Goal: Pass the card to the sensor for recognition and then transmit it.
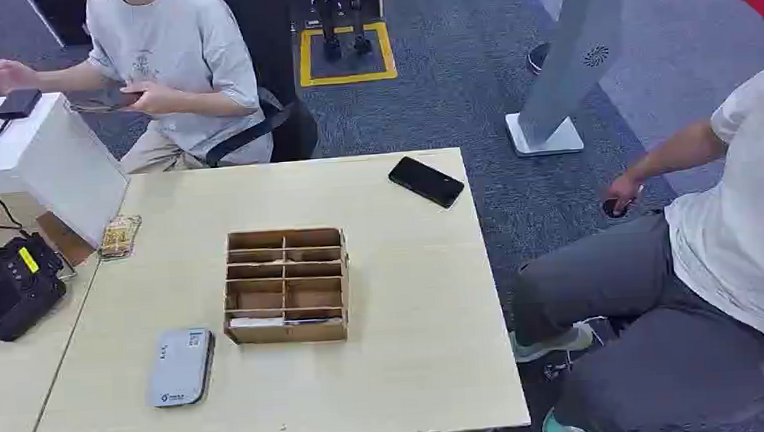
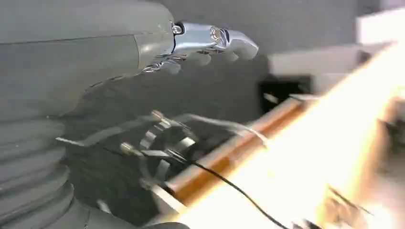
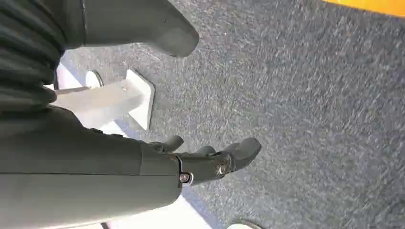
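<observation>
We see both arms hanging off the counter (image 1: 408, 375), so nothing is gripped yet: the left robot hand (image 2: 200, 47) and the right robot hand (image 3: 210, 157) each show loosely spread fingers holding nothing. The card (image 1: 256, 323) seems to be the pale strip lying in the near-left slot of the cardboard organizer (image 1: 285, 285), filed there for an easy pick. The grey card reader (image 1: 180, 366) lies just left of it, near the front edge, within short reach. A black phone (image 1: 426, 181) lies far right.
</observation>
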Robot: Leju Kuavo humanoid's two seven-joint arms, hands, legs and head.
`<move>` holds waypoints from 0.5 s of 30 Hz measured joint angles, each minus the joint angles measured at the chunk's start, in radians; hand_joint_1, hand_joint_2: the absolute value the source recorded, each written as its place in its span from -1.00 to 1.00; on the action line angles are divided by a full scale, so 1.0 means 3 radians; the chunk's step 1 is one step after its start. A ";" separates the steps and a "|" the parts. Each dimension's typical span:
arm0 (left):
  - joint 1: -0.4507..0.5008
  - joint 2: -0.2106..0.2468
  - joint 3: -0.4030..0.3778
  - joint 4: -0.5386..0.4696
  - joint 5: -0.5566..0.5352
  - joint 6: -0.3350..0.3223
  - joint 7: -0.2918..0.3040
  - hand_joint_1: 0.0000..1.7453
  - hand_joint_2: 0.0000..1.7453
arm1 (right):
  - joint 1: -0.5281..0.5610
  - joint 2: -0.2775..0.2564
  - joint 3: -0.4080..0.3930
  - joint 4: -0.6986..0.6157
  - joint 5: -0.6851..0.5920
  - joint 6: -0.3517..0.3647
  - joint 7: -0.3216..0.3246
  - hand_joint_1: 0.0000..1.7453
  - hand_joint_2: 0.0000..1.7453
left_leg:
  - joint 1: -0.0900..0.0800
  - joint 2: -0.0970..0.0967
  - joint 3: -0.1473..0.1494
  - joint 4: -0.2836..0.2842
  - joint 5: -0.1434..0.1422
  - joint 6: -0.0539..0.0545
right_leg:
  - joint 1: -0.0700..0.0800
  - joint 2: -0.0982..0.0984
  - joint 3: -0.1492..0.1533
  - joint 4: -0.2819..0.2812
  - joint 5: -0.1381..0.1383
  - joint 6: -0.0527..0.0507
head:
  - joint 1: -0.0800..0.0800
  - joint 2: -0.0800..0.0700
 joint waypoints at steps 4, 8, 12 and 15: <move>0.0002 0.0144 -0.0167 -0.0318 0.0302 -0.0059 -0.0115 -1.00 1.00 | -0.0012 0.0000 -0.0003 0.0027 0.0000 -0.0027 -0.0001 -1.00 1.00 | 0.0000 -0.0001 0.0002 0.0000 0.0001 -0.0001 | 0.0000 -0.0001 0.0000 0.0001 0.0000 0.0000 | -0.0001 0.0000; 0.0117 0.0311 -0.0593 -0.0590 0.0538 0.0153 -0.0341 -1.00 1.00 | -0.0033 0.0000 -0.0004 0.0035 0.0000 -0.0032 0.0001 -1.00 1.00 | 0.0003 0.0000 0.0003 0.0000 0.0001 -0.0001 | 0.0002 0.0000 0.0000 0.0001 0.0001 -0.0002 | -0.0001 0.0000; 0.0463 0.0639 -0.1520 -0.0986 -0.0328 -0.0124 -0.0964 -1.00 1.00 | -0.0047 0.0000 0.0009 0.0050 0.0000 -0.0009 0.0024 -1.00 1.00 | 0.0003 -0.0007 -0.0002 0.0001 0.0001 -0.0001 | 0.0001 -0.0005 -0.0001 0.0000 0.0001 -0.0002 | 0.0004 0.0000; 0.0609 0.0891 -0.2229 -0.1176 -0.0697 0.0173 -0.1051 -1.00 1.00 | -0.0102 0.0000 0.0027 0.0091 0.0000 -0.0028 0.0025 -1.00 1.00 | 0.0003 -0.0002 0.0000 0.0001 0.0001 -0.0001 | 0.0000 0.0001 0.0008 0.0002 0.0003 -0.0005 | 0.0002 0.0000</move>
